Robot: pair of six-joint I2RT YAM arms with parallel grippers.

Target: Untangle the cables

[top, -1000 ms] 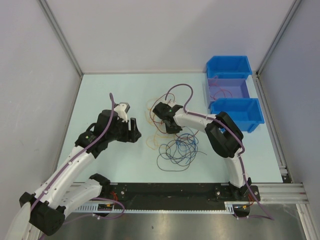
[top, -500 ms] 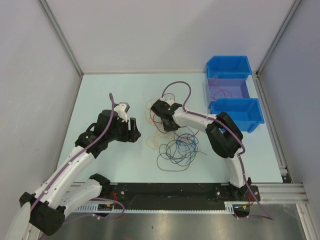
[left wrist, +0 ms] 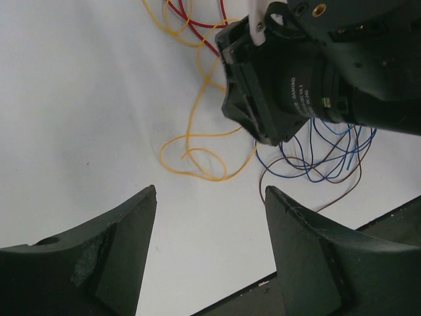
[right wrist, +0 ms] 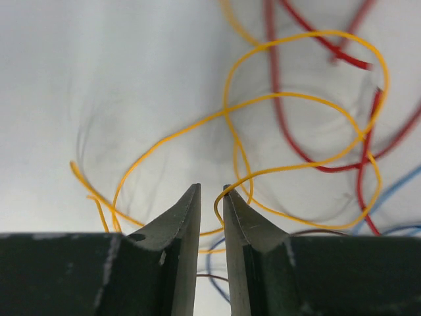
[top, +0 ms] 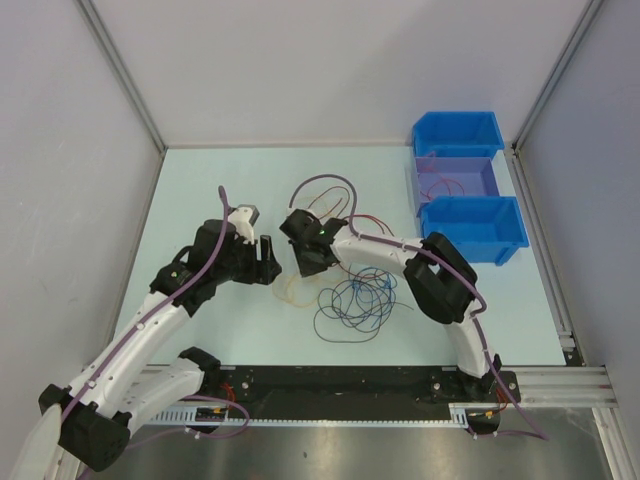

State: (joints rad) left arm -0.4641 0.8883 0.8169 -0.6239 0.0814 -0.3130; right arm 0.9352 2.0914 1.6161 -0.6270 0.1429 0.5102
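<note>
Cables [top: 355,298] lay in a loose tangle on the smooth, pale desk [top: 200,180], near its middle and just right of the 2 hands. They were thin, round, glossy wires that curled into open loops.

Top view: left hand [top: 266,256] and right hand [top: 300,264] sat close together at the tangle's left edge. 3 hard plastic bins [top: 470,130] stood at the far right, 2 blue with 1 lilac between them. This view could not separate the wire colours well or clearly show the right hand's fingers.

Left wrist view: the left hand's 2 dark, wedge-shaped fingers [left wrist: 125,230] were spread wide with only bare desk between them. The right hand's black, blocky body hung over the orange wire [left wrist: 197,174]. Blue wires [left wrist: 322,148] and a brown wire [left wrist: 309,178] looped beside it.

Right wrist view: the right hand's tapered fingers [right wrist: 181,220] stood narrowly parted, with wires seen in the slit. An orange loop end touched 1 tip. A red wire [right wrist: 271,72] crossed the orange loops behind.
</note>
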